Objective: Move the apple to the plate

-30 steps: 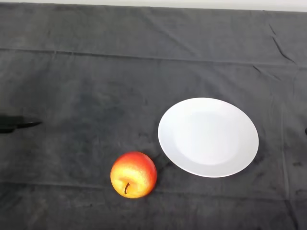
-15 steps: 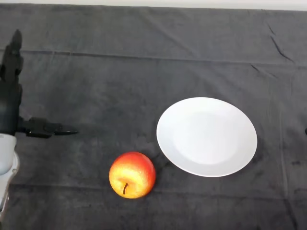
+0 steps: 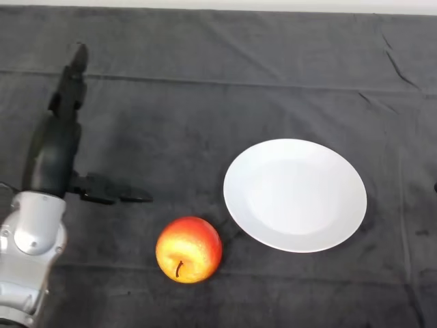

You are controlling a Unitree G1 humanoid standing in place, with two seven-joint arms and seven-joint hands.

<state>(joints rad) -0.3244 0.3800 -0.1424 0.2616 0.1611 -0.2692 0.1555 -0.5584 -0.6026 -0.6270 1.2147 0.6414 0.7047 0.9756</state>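
Note:
A red and yellow apple [image 3: 189,249] rests on the dark cloth near the front, stem facing me. Just to its right lies a white plate [image 3: 295,195], bare, with a small gap between the two. My left hand [image 3: 53,154] is at the left, open, its fingers stretched straight toward the far edge and its thumb [image 3: 113,193] pointing right. The thumb tip stops a short way up and left of the apple, touching nothing.
The silver-grey forearm [image 3: 31,256] rises from the lower left corner. Dark wrinkled cloth [image 3: 205,102] covers the whole table, with a pale strip along the far edge.
The hand has come in from the left edge and moved right toward the apple, with more of the arm showing. Apple and plate stay put.

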